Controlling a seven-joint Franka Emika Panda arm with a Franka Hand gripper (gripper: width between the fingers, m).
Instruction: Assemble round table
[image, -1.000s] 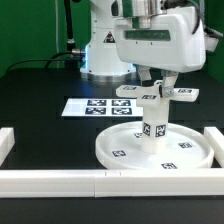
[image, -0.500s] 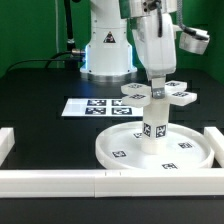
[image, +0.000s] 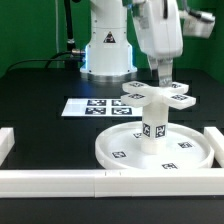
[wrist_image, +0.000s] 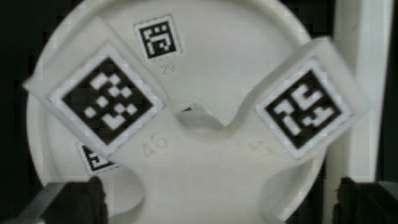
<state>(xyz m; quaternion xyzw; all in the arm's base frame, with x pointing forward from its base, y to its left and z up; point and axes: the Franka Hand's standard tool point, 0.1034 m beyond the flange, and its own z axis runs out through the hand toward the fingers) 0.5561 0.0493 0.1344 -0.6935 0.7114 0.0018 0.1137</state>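
**Cross set on post, seating unconfirmed**

Exterior view: at lower centre the post (image: 153, 126) stands upright on the disc (image: 120, 148). The cross (image: 158, 93) is seen on the post top, under the gripper (image: 163, 80); whether it is clamped cannot be told.

Wrist view: the cross (wrist_image: 196, 125) fills the frame over the disc (wrist_image: 267, 20); fastening is judged outstanding.

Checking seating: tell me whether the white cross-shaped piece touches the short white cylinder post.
Touching: the exterior view shows the cross-shaped piece resting directly atop the cylinder post, no gap.
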